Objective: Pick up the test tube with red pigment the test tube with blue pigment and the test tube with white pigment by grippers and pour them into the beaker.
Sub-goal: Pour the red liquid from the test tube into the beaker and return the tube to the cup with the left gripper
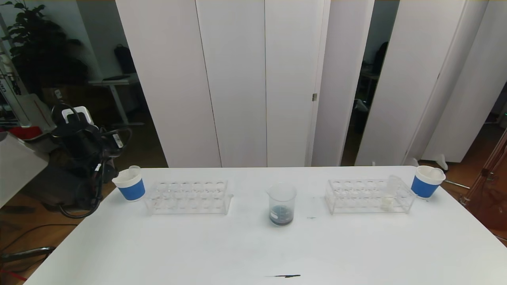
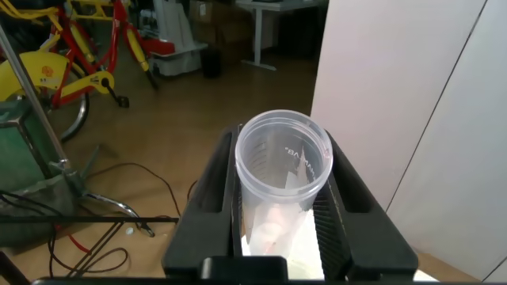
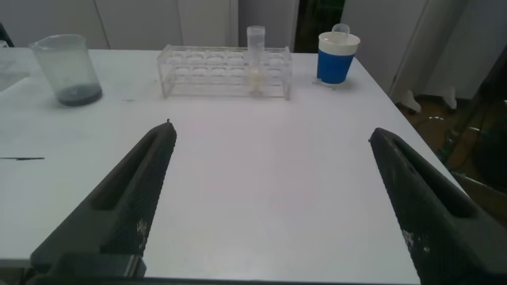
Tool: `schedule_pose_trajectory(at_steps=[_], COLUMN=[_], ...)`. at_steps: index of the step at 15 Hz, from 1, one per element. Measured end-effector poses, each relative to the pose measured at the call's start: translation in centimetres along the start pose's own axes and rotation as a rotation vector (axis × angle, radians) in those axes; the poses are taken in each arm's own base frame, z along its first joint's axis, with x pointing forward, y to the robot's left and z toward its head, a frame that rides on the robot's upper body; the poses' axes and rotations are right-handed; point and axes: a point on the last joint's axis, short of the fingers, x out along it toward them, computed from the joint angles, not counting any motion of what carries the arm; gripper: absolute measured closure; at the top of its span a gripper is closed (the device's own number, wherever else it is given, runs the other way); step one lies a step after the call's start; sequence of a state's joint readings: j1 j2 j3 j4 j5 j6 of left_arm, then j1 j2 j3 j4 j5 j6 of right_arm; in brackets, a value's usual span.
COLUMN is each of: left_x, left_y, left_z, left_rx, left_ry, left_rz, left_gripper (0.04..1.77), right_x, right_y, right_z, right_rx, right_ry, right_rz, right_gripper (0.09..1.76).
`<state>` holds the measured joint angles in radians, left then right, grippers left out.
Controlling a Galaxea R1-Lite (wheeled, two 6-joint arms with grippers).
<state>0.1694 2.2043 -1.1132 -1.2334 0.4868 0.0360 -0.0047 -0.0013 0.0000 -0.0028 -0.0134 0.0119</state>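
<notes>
We see the left gripper (image 2: pixel 281 229) at the far left of the head view, off the table's (image 1: pixel 253 245) edge, its fingers (image 2: pixel 210 198) clenched around a clear empty tube (image 2: pixel 283 170). The right gripper (image 3: pixel 273 214) hovers low over the table with its fingers (image 3: pixel 127 202) spread wide, grasping nothing. The beaker (image 1: pixel 281 205) stands at centre frame holding dark liquid. The test tube with white pigment (image 1: pixel 390 192) stands in the right rack (image 1: pixel 368 196).

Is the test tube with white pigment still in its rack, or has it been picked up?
In the rack. The test tube with white pigment stands upright in the right rack, and the right gripper is open, well short of it.
</notes>
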Motion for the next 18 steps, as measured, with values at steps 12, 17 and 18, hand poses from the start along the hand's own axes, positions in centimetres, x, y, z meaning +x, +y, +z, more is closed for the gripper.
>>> schedule_pose_trajectory(at_steps=[12, 17, 18], left_x=[1.1, 0.8, 0.8], left_y=[1.2, 1.1, 1.0], left_z=[-7.0, -7.5, -7.5], left_rx=[-0.084, -0.104, -0.104], left_ry=[0.174, 0.199, 0.2], left_rz=[0.01, -0.013, -0.014], left_gripper=[1.22, 1.22, 1.22], right_x=[0.0, 0.0, 0.0], right_y=[0.0, 0.0, 0.0], right_z=[0.0, 0.0, 0.0], right_rx=[0.0, 0.0, 0.0], right_ry=[0.0, 0.0, 0.0], right_rz=[0.0, 0.0, 0.0], right_gripper=[0.1, 0.1, 0.1])
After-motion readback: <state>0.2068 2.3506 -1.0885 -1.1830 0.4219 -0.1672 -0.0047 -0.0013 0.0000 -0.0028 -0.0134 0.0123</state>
